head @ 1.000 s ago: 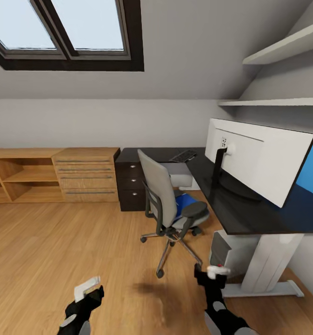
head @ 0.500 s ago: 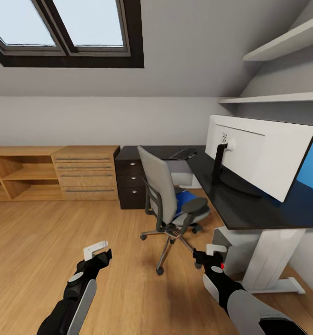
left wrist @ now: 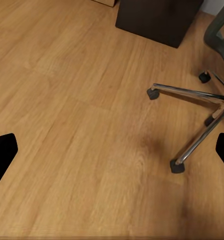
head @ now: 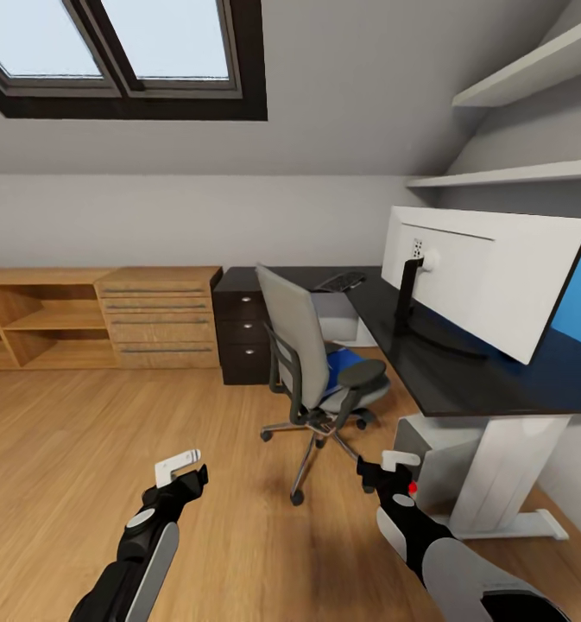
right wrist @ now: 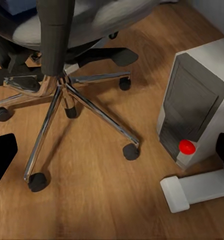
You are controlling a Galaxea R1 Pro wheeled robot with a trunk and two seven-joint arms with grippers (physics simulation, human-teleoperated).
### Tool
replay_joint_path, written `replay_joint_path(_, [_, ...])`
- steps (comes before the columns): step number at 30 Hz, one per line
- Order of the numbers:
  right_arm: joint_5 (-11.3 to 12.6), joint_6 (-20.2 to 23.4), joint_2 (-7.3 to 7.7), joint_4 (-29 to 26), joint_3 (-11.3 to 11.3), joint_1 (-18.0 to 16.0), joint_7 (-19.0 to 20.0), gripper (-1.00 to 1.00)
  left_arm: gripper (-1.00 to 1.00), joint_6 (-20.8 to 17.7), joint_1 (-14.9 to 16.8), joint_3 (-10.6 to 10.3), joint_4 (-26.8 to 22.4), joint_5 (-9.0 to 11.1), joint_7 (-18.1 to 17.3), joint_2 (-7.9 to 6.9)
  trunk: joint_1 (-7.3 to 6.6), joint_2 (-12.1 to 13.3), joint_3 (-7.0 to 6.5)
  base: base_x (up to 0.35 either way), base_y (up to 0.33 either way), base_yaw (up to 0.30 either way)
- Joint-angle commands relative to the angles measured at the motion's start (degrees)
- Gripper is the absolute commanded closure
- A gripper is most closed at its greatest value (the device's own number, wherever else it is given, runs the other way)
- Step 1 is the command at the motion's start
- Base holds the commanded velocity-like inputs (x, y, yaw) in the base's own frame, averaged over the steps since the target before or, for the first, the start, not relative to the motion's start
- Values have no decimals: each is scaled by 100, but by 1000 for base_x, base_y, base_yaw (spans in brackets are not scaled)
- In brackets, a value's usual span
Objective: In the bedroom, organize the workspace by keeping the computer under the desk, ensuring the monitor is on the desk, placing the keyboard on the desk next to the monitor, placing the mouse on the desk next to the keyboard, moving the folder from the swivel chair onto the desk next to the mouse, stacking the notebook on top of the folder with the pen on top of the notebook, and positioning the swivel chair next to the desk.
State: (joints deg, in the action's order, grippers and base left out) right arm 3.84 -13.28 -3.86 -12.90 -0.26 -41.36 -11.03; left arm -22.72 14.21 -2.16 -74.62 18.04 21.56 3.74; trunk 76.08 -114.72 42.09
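Chair parked short of desk

Swivel chair (head: 320,371) stands just off the desk (head: 463,380) edge, blue folder (head: 342,367) on its seat. Computer (head: 437,449) sits under the desk. Open wooden floor (head: 83,449) spreads leftward. Left gripper (head: 179,466) and right gripper (head: 392,471) both spread, empty. No legible writing.

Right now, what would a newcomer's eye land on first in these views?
Probably the wide flat monitor with its pale grey back, standing on the glossy black L-shaped desk at the right. Next, the grey padded swivel chair on the wooden floor before the desk, with the bright blue folder on its seat. The light grey tower computer sits under the desk.
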Motion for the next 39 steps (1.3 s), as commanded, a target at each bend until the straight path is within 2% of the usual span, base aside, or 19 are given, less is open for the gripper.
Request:
replay_joint_path(1, [38, -67, -2, 9, 2, -4, -3, -100, -100, -13, 3, -10, -6, 60, 51, -1, 22, -44, 24, 0, 0, 0])
replay_joint_path(23, [29, -234, -42, -7, 49, 5, -84, -100, -100, 2, -6, -20, 142, 60, 51, 25, 505, -927, 419, 0, 0, 0])
replay_joint_path(25, [29, -240, -48, -2, 41, 6, -191, -100, -100, 4, -6, -38, 188, 60, 51, 29, 549, -1007, 455, 0, 0, 0])
replay_joint_path(39, [29, -245, -44, -3, 34, 6, -215, -100, -100, 27, -11, -146, 251, 55, 59, 30, 856, -1568, 706, 0, 0, 0])
